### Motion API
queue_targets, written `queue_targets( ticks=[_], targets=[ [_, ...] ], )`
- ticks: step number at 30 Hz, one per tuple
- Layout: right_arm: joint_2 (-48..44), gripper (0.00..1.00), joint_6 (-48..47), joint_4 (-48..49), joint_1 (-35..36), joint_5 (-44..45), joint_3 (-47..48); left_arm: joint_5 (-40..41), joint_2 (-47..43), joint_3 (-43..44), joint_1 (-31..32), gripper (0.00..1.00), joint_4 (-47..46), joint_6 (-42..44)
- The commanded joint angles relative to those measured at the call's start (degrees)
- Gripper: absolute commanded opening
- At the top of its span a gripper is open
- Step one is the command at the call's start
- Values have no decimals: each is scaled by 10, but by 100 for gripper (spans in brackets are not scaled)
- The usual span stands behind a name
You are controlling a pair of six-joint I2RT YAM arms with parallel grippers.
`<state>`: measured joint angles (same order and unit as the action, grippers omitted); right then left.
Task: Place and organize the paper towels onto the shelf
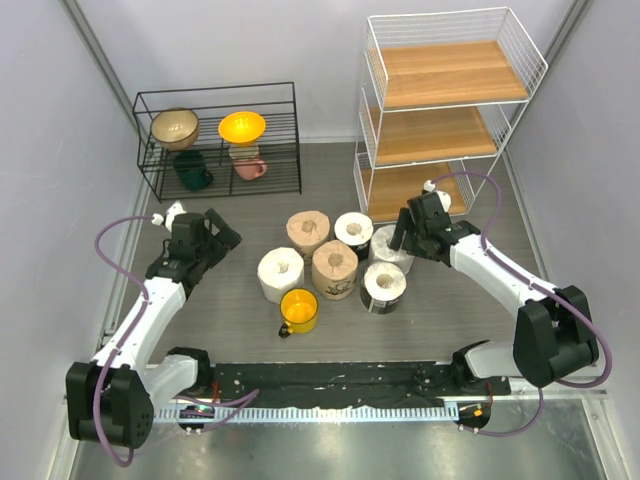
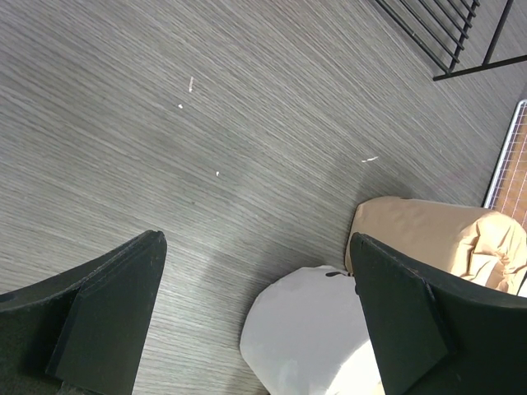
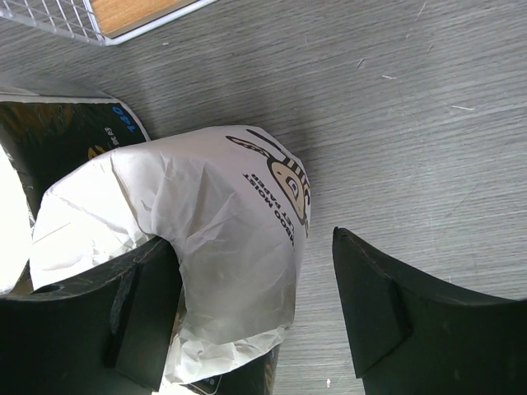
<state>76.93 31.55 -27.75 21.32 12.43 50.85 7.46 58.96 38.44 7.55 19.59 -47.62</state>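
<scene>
Six paper towel rolls stand on end mid-table: two tan ones (image 1: 308, 230) (image 1: 334, 268) and several white ones, among them (image 1: 281, 272), (image 1: 353, 232) and a dark-wrapped one (image 1: 385, 286). The white wire shelf (image 1: 450, 110) stands at the back right, its boards bare. My right gripper (image 1: 408, 235) is open over the rightmost white roll (image 3: 222, 239), whose wrap lies between the fingers (image 3: 370, 304). My left gripper (image 1: 215, 232) is open and empty left of the rolls. In its view (image 2: 259, 317) a white roll (image 2: 313, 337) and a tan roll (image 2: 436, 234) lie ahead.
A yellow mug (image 1: 299, 310) stands just in front of the rolls. A low black wire rack (image 1: 220, 140) with bowls and mugs stands at the back left. The shelf's bottom corner (image 3: 123, 16) is close behind the right gripper. Grey walls close in both sides.
</scene>
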Motion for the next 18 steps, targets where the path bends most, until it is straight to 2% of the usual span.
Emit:
queue_targets(
  ticks=[1, 18],
  targets=[
    [6, 75, -12, -3, 3, 16, 26, -9, -14, 31, 3, 100, 8, 0],
    [15, 75, 11, -6, 3, -19, 27, -64, 14, 7, 4, 100, 5, -21]
  ],
)
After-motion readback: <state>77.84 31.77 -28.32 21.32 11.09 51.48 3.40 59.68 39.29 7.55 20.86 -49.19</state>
